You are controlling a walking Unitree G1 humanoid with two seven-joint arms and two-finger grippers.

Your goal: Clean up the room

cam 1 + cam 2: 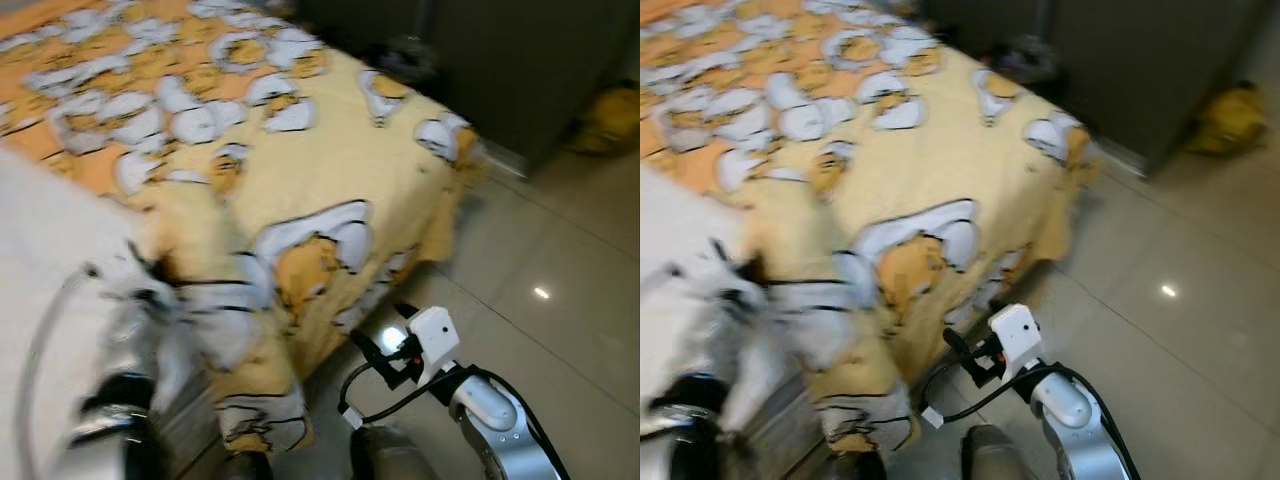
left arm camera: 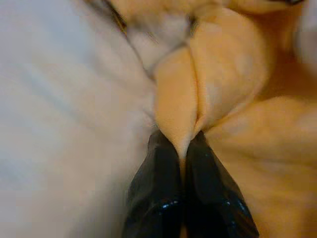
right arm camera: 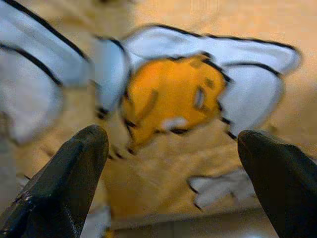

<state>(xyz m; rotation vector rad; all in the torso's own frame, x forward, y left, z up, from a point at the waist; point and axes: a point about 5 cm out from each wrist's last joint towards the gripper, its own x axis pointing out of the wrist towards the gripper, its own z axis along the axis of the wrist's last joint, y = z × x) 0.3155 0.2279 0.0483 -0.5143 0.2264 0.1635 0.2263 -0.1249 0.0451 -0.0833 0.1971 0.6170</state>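
A yellow blanket (image 1: 330, 170) printed with white and orange cartoon figures covers the bed and hangs over its near corner. My left gripper (image 2: 183, 141) is shut on a raised fold of this blanket (image 2: 198, 84), beside the white sheet (image 2: 59, 99). In the eye views that gripper is a blur at the lower left, where the blanket is bunched up (image 1: 210, 280). My right gripper (image 3: 173, 144) is open, with nothing between its fingers, and faces the hanging side of the blanket (image 3: 173, 99). It is low beside the bed's corner (image 1: 375, 350).
A bare white sheet (image 1: 50, 250) lies at the left of the bed. Glossy light floor tiles (image 1: 560, 260) spread to the right. A dark cabinet (image 1: 520, 60) stands behind, with a yellow thing (image 1: 605, 115) on the floor beside it. The views are blurred.
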